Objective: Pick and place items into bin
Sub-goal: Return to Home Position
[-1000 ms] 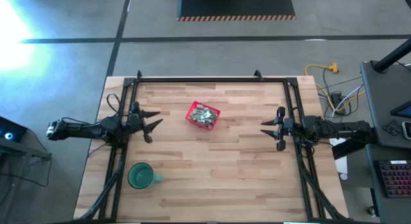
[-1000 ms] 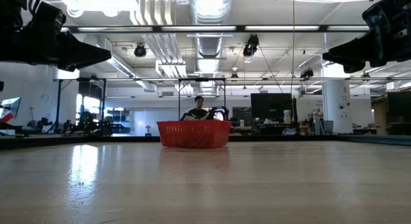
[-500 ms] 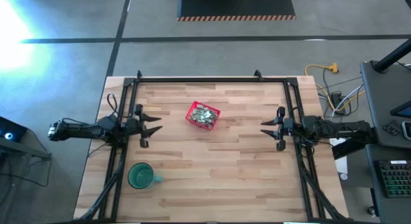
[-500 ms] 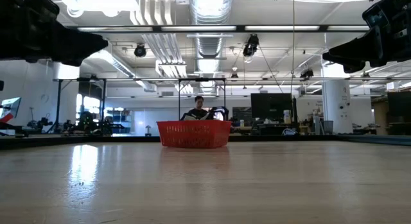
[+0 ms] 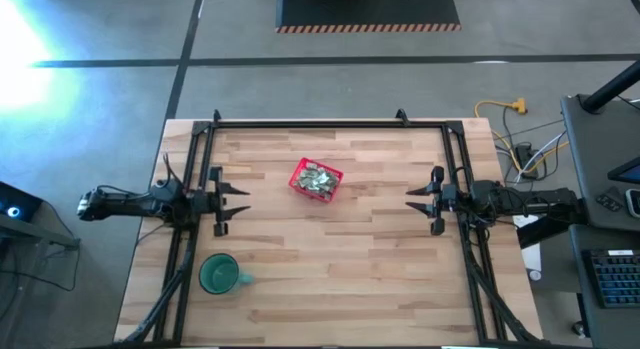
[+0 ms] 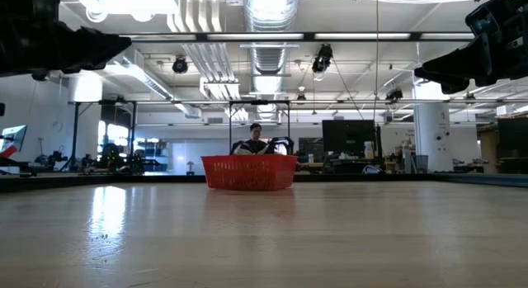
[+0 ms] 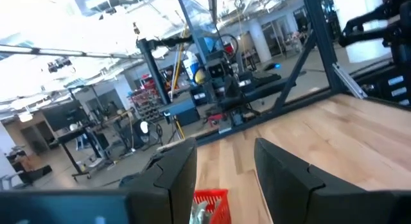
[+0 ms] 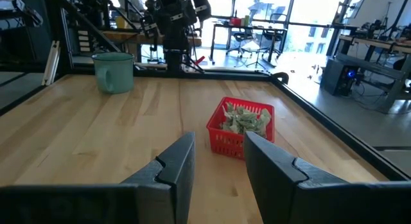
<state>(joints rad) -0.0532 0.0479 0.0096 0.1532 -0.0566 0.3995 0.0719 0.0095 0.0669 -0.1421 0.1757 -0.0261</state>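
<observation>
The red mesh basket (image 5: 316, 179) stands on the wooden table, a little behind its middle, and shows again in the low view (image 6: 249, 172). Several pale green-and-white wrapped pieces (image 8: 244, 118) lie heaped inside it. My left gripper (image 5: 238, 199) hangs open above the table's left side, pointing level toward the basket, with nothing between its fingers (image 7: 225, 166). My right gripper (image 5: 410, 200) hangs open above the right side, also level and facing the basket (image 8: 218, 163). Both stand well apart from the basket.
A dark-green mug (image 5: 219, 274) stands near the table's front left; the right wrist view also shows the mug (image 8: 114, 71). A black frame (image 5: 310, 124) runs along the table's far, left and right edges. Bare wood lies around the basket. A person (image 6: 256, 138) sits in the room far behind.
My left gripper has rolled about its own pointing line and swung at the wrist, so its fingers now face more squarely across the table. It stays at the table's left side, still open. The right gripper and the basket have kept still.
</observation>
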